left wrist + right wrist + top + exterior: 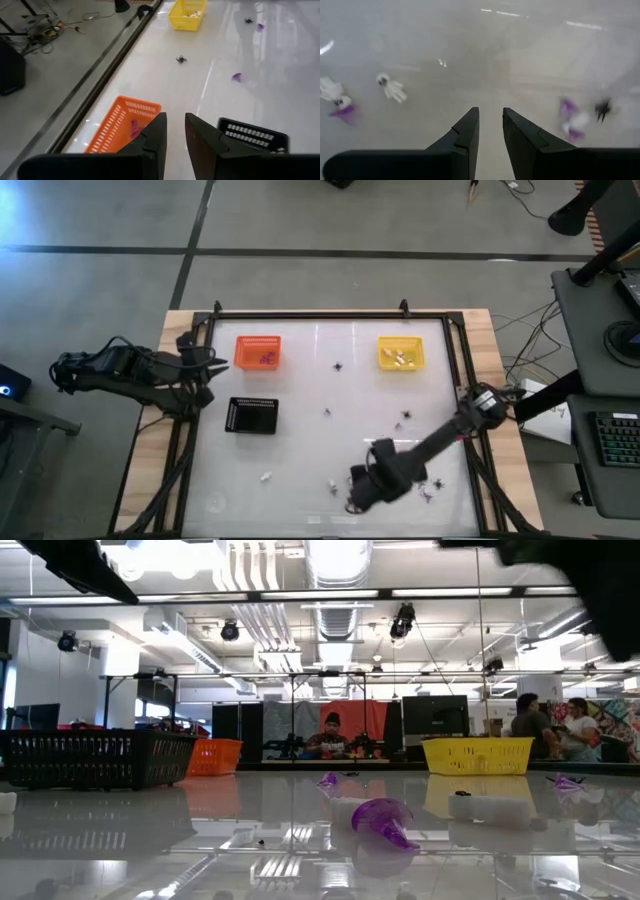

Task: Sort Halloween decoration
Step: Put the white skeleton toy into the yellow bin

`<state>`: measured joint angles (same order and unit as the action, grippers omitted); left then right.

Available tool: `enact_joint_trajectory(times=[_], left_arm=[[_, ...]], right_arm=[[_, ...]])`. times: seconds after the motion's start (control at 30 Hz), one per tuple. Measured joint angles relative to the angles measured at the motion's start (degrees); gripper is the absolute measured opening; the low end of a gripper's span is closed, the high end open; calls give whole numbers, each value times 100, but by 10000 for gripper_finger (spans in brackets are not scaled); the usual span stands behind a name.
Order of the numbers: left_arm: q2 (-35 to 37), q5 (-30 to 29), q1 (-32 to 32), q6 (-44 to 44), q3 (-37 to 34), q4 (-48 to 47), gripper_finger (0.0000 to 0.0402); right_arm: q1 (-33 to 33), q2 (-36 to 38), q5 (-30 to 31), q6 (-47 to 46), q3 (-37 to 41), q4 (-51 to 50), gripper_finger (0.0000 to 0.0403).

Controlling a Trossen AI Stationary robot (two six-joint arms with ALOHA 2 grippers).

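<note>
Glossy white tabletop (485, 60) lies bare just ahead of the right gripper (490, 122), fingers narrowly parted, pinching nothing. Halloween decoration (392, 89) lies scattered to either side; beyond, open surface. Left gripper (175, 130) waits, slightly parted, beside the orange basket (120, 127).

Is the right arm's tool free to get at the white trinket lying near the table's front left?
Probably yes. The right tool hangs over the front edge, and the table between it and the white trinket holds only small decorations, lower than the tool.
</note>
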<state>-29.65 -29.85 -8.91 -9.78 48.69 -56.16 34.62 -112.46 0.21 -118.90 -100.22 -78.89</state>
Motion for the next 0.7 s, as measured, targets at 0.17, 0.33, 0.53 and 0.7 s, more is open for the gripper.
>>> enact_joint_trajectory(times=[0.17, 0.33, 0.53, 0.7], left_arm=[[-4, 87, 0, 10, -2, 0, 52], [-4, 88, 1, 18, -4, -13, 52], [-4, 88, 0, 17, -7, -20, 52], [-4, 88, 0, -56, -7, -20, 52]], right_arm=[[554, 0, -5, -1262, 0, -6, 77], [875, 0, -221, -1657, 0, 65, 77], [997, 0, -165, -1658, 0, 56, 77], [1095, 0, -158, -1697, 0, -76, 77]])
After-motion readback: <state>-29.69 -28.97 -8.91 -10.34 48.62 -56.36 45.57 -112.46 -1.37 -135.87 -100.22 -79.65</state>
